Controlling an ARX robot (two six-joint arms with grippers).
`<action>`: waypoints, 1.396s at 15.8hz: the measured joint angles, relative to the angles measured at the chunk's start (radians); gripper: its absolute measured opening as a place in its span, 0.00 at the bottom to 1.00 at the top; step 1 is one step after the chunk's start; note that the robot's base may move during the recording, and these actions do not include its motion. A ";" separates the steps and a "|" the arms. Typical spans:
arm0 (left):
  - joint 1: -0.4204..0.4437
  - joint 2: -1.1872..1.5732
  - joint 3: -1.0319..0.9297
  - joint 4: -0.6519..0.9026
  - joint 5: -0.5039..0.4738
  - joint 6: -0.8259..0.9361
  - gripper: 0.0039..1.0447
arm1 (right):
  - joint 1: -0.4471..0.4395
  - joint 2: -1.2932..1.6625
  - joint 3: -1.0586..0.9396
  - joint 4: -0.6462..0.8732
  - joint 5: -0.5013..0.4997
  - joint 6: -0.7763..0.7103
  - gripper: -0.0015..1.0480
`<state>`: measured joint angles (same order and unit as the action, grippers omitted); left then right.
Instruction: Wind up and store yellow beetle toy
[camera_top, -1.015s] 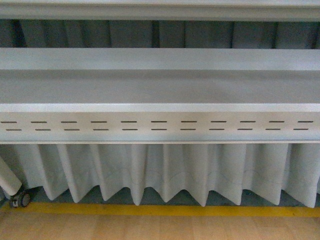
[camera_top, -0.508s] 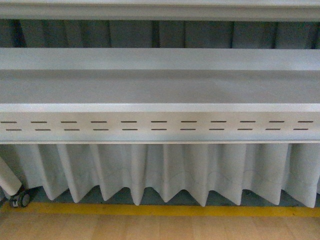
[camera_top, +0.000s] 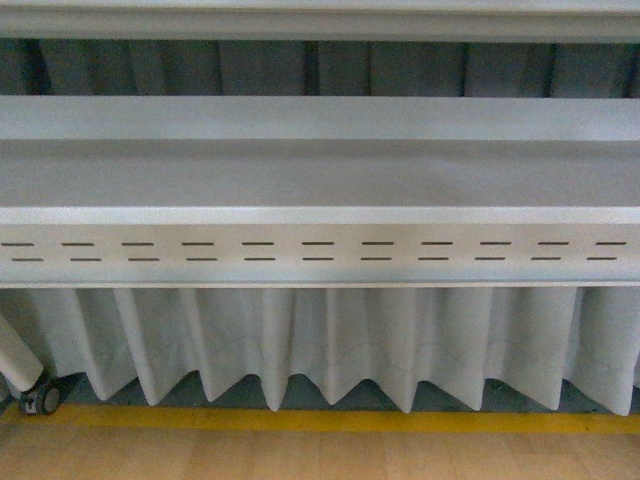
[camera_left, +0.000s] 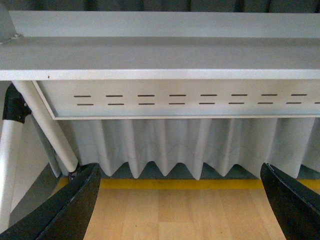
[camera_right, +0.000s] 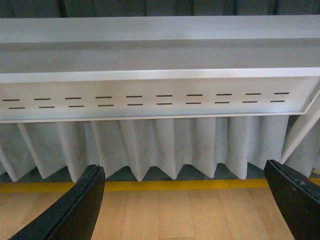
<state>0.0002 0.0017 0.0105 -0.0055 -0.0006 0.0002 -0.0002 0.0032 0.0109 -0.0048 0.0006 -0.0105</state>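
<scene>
Facing the grey counter (camera_top: 320, 180) head-on, above slotted panel (camera_top: 320, 250), pleated curtain (camera_top: 320, 340), yellow strip (camera_top: 320, 420) and wood floor (camera_top: 320, 455). Holding left pincer (camera_left: 179, 172) spread wide on nothing; holding right pincer (camera_right: 184, 169) equally wide, also empty. Probably parked low and level as a ready pose, pointing both wrist cameras at the counter front and leaving jaws free for a first grasp. Showing no beetle toy in any view; impossible to place from these views. Judged not yet started on winding or storing. Bearing no brand, label or legible writing; marked only by paired dashes cut along the panel.
</scene>
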 joint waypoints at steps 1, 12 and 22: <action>0.000 0.000 0.000 0.000 0.000 0.000 0.94 | 0.000 0.000 0.000 0.000 0.000 0.000 0.94; 0.000 0.000 0.000 -0.002 0.001 0.000 0.94 | 0.000 0.000 0.000 -0.001 0.000 0.000 0.94; 0.000 0.000 0.000 0.001 0.000 0.000 0.94 | 0.000 0.000 0.000 0.001 0.000 0.000 0.94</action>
<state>0.0002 0.0017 0.0105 -0.0044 -0.0010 0.0002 -0.0002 0.0032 0.0109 -0.0040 0.0002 -0.0105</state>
